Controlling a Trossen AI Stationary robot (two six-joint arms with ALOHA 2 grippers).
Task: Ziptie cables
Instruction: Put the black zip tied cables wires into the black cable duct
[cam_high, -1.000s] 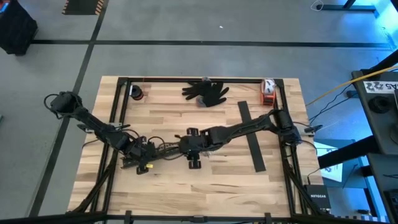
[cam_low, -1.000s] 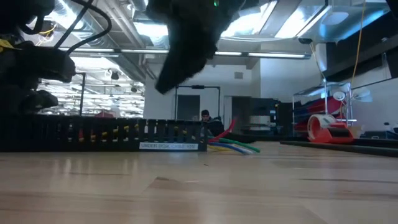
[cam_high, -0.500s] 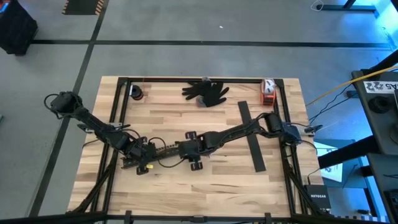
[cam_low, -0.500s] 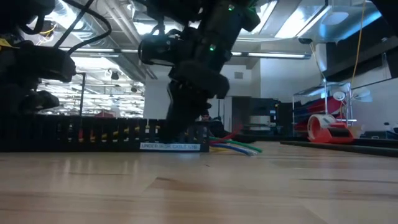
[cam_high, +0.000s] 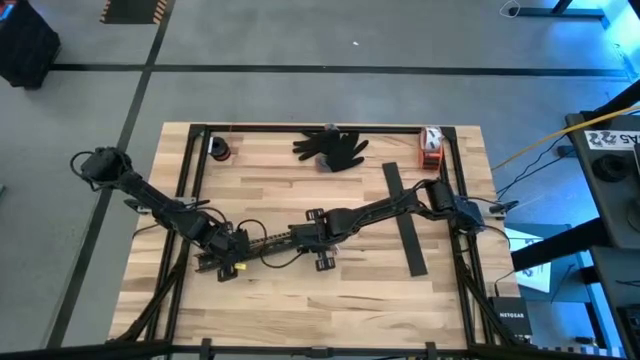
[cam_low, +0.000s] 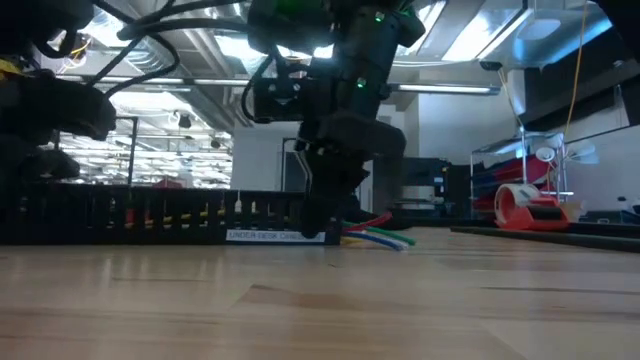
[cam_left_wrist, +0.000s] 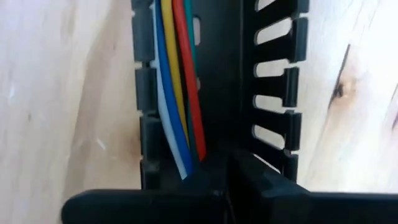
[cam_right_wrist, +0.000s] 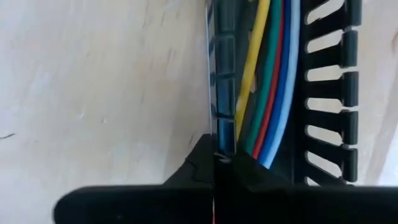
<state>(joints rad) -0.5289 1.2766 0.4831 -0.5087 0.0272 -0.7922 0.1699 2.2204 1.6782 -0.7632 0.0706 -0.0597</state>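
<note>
i have both arms down on the slotted channel (cam_high: 262, 244), which lies across the table (cam_high: 330, 190) at about 7 o'clock from its middle. the cables (cam_right_wrist: 268, 93) run inside it: yellow, green, red, blue and white side by side between the slotted walls, their ends fanning out past the channel's end in the low view. my left gripper (cam_high: 226, 252) sits at the channel's 9 o'clock end, fingers pressed together; whether it pinches wall or wire i cannot tell. my right gripper (cam_high: 303, 238) is at the 3 o'clock end, fingers also pressed together, right against the bundle and the channel wall. i judge this the gather-and-hold step, with no tie visible on the wires. next calls for a steady hold and bringing a tie around the bundle.
</note>
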